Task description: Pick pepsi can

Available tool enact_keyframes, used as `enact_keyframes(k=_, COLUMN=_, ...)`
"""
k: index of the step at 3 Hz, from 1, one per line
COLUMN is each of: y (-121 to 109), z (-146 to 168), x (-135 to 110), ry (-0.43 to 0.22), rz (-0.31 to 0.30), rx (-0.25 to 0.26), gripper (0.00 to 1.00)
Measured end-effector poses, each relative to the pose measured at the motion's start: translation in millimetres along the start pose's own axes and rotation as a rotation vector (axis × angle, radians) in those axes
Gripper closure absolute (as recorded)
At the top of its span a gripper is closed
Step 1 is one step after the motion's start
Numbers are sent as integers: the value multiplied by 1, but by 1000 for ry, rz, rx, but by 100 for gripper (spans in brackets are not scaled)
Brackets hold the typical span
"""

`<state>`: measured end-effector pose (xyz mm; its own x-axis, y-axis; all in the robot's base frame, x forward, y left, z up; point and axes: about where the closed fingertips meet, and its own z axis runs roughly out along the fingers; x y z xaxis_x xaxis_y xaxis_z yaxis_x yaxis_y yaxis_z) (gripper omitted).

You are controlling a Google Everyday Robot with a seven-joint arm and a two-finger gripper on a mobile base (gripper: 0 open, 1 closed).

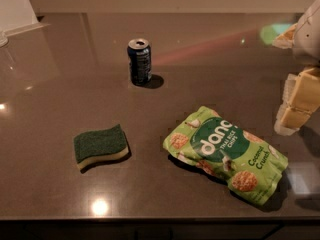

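The pepsi can is a small dark navy can with a silver top, standing upright on the dark countertop toward the back, left of the middle. My gripper hangs at the right edge of the camera view, with pale yellowish finger pads, well to the right of the can and somewhat nearer to the camera. It holds nothing that I can see.
A green sponge with a pale underside lies at the front left. A green bag of Thai rice chips lies flat at the front right, just below and left of the gripper. The counter's front edge runs along the bottom.
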<state>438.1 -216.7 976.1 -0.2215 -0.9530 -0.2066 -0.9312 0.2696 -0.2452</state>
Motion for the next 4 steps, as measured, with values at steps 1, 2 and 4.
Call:
enact_keyframes(k=1, y=-1, z=0, x=-1, ry=-3, rz=0, rx=3, gripper=0)
enact_keyframes(k=2, y=-12, z=8, x=-17, ry=-68, rz=8, rx=6, gripper=0)
enact_keyframes(k=4, y=-54, z=47, x=-76, ry=-250, rz=12, rx=-6, gripper=0)
